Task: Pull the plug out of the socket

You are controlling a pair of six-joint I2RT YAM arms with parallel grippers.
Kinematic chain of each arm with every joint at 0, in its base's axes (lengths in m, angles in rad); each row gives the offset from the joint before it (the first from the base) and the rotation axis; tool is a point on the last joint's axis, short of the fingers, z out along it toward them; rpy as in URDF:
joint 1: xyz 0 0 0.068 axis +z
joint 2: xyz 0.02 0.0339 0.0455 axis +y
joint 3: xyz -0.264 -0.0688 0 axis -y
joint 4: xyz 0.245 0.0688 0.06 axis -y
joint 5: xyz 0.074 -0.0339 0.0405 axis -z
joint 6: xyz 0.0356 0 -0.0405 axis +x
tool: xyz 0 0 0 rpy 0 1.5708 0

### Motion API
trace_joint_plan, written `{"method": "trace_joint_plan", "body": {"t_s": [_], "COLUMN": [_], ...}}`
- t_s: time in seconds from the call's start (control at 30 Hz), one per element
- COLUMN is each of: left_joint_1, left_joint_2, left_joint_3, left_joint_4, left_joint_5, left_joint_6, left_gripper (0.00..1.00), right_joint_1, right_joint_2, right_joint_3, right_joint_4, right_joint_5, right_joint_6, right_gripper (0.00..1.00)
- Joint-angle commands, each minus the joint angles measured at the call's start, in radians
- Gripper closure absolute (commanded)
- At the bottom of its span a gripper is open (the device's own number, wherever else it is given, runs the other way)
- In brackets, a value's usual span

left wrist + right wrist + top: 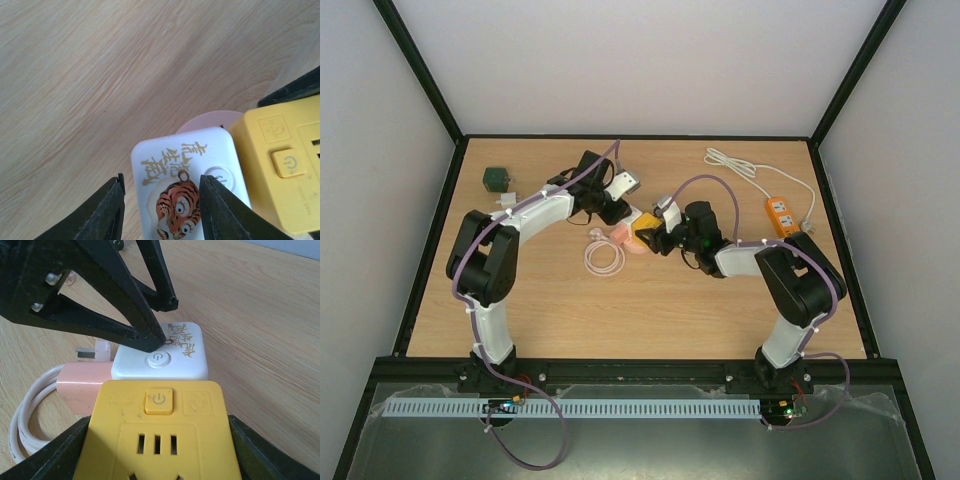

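Observation:
A yellow socket cube point(644, 229) lies at the table's middle, with a white plug point(185, 180) bearing a tiger picture joined to its side. My right gripper point(160, 455) is shut on the yellow socket point(160, 440), one finger on each side. My left gripper point(161, 182) is open and hangs just over the white plug point(165, 357), its fingers point(125, 305) straddling it. I cannot tell whether they touch it. In the left wrist view the yellow socket point(285, 170) sits right of the plug.
A pink block point(80, 385) with a coiled white cable point(602, 258) lies against the socket and plug. An orange power strip point(780, 215) with a white cord point(740, 165) lies at the back right. A dark green cube point(497, 178) stands at the back left.

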Motion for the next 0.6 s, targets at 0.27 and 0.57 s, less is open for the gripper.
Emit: {"method": "trace_joint_plan", "body": {"t_s": [0.27, 0.57], "left_joint_1": [-0.016, -0.030], "left_joint_2": [0.097, 0.105], "left_joint_3": [-0.077, -0.080], "left_joint_4": [-0.175, -0.173], "left_joint_5": [-0.118, -0.136], "left_joint_6": [0.030, 0.030], "left_gripper": [0.57, 0.57], "right_joint_1": [0.052, 0.057], "right_joint_2": [-0.050, -0.114], "right_joint_3": [0.012, -0.048], "right_joint_4": [0.017, 0.024], "right_joint_5": [0.005, 0.061], "right_joint_6": [-0.303, -0.384], "right_gripper": [0.91, 0.92]}}
